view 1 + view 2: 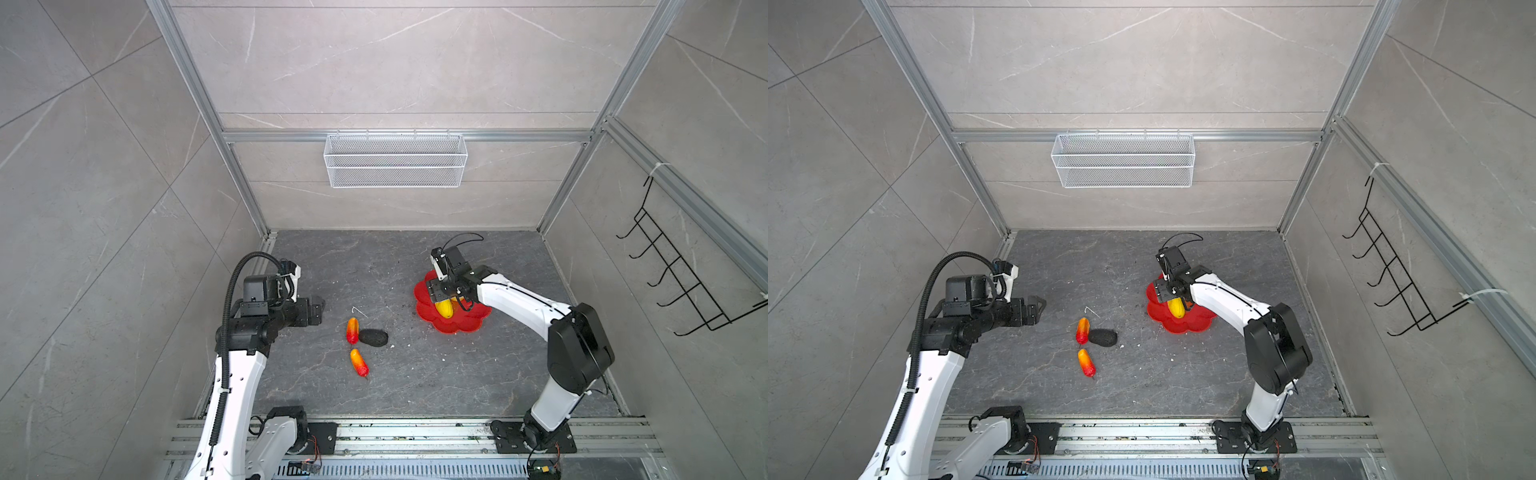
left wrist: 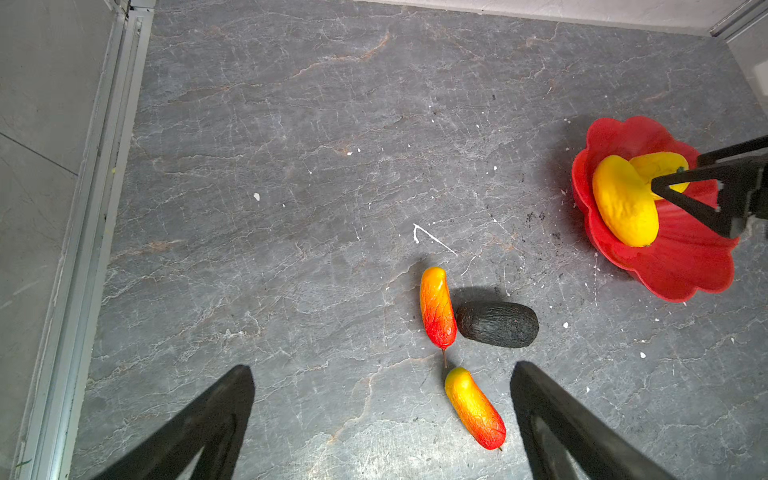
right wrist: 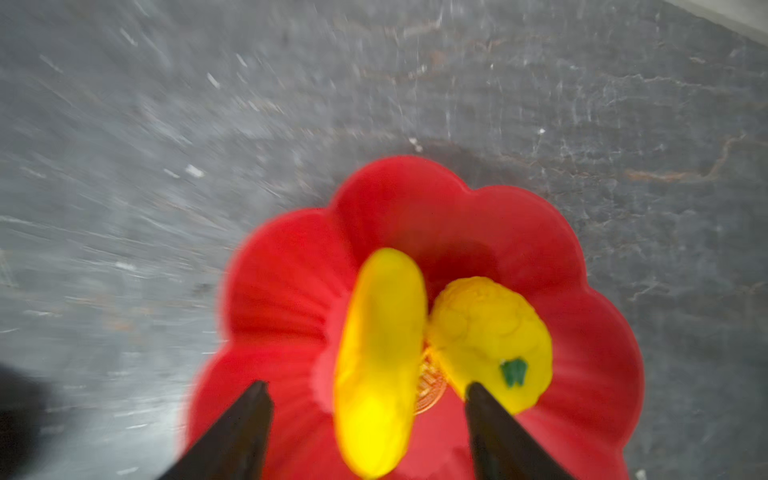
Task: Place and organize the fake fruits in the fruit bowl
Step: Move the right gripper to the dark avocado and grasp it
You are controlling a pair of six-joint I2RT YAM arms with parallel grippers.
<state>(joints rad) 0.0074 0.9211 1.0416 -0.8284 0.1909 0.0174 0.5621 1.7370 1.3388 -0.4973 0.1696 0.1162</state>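
The red petalled fruit bowl (image 1: 461, 326) (image 1: 1190, 326) sits right of the floor's middle. In it lie a long yellow oval fruit (image 3: 380, 353) (image 2: 623, 203) and a round yellow one with a green spot (image 3: 490, 324), side by side. My right gripper (image 3: 365, 385) (image 1: 449, 300) hangs open just over the bowl, with the long yellow fruit loose between its fingers. Two orange-red fruits (image 1: 352, 330) (image 1: 359, 362) and a dark bumpy oval (image 1: 373, 337) lie on the floor at centre. My left gripper (image 2: 382, 368) (image 1: 318, 309) stands open to their left, holding nothing.
A white wire mesh basket (image 1: 395, 160) hangs on the back wall. A black wire hook rack (image 1: 673, 274) is fixed to the right wall. Aluminium rails (image 1: 415, 432) carry both arm bases along the front edge. Grey walls close in the dark stone floor (image 1: 374, 266).
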